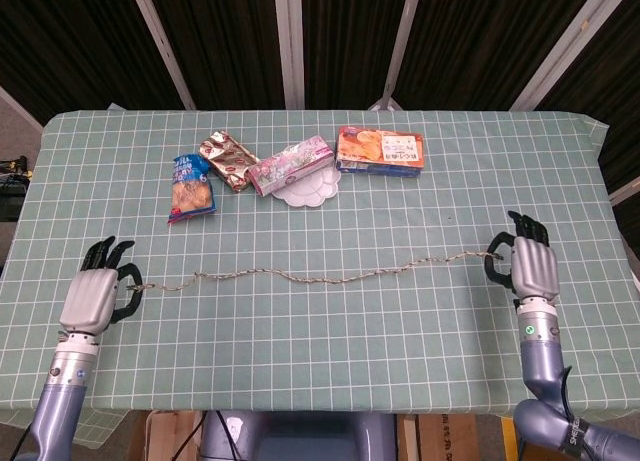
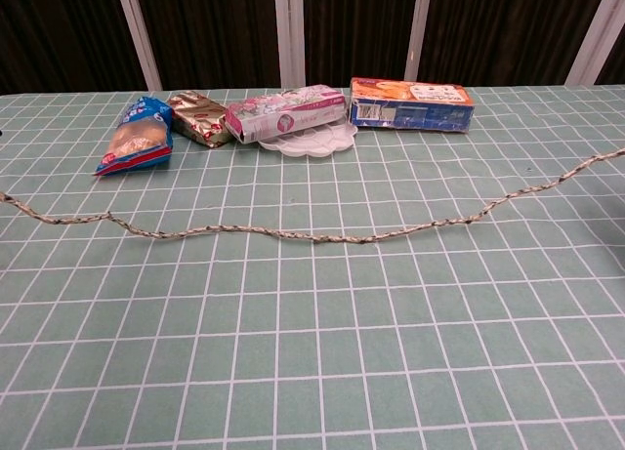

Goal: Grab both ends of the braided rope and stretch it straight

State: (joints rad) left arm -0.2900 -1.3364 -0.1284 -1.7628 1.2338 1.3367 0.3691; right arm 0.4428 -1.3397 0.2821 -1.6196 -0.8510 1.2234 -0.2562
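The braided rope (image 1: 320, 275) runs nearly straight across the green checked table, with slight waves along it. In the chest view the rope (image 2: 322, 237) spans the frame edge to edge and both hands are out of frame. My left hand (image 1: 96, 291) pinches the rope's left end near the table's left edge. My right hand (image 1: 528, 265) pinches the right end at the far right.
Along the far side lie a blue snack bag (image 1: 190, 187), a brown packet (image 1: 229, 159), a pink box (image 1: 290, 164) on a white plate (image 1: 308, 191), and an orange box (image 1: 380, 149). The tablecloth (image 1: 330, 351) reaches the front edge.
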